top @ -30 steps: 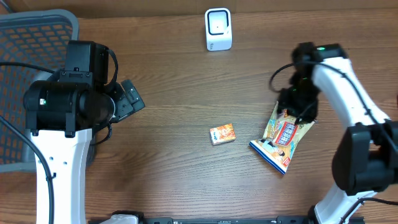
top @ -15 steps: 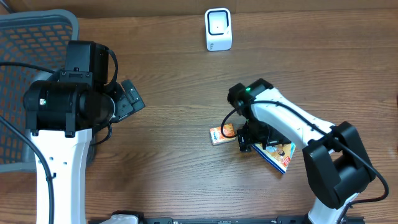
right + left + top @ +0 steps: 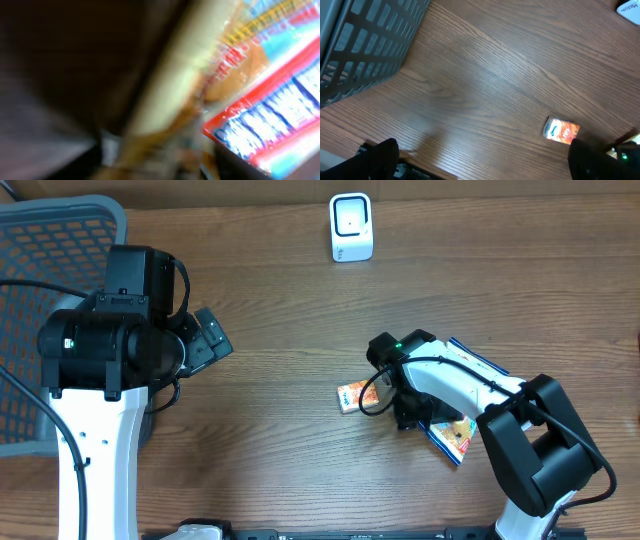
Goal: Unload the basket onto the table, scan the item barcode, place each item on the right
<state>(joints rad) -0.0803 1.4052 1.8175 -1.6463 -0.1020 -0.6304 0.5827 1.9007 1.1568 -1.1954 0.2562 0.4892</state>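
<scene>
The right arm is folded low over the front right part of the counter, its wrist bent down onto a colourful snack packet. The right end effector sits at the packet's left end, hidden from above by the arm's own links. The wrist camera is pressed so close that everything is smeared: red, blue and yellow print fills the right of that view, with a pale crinkled edge of wrapper running diagonally across it. Whether the fingers are clenched on the wrapper or released cannot be told from either view.

The packet lies flat on the counter, angled, with most of its middle covered by the arm. One end pokes out towards the front right and a blue edge shows on the far side of the forearm. Just beside its left end, apart from the arm, lies a small orange box.

The white scanner stands upright at the back edge of the counter, well apart from both items.

The left end effector hangs released, its fingers spread wide with nothing between them, near the grey mesh basket at the left.
</scene>
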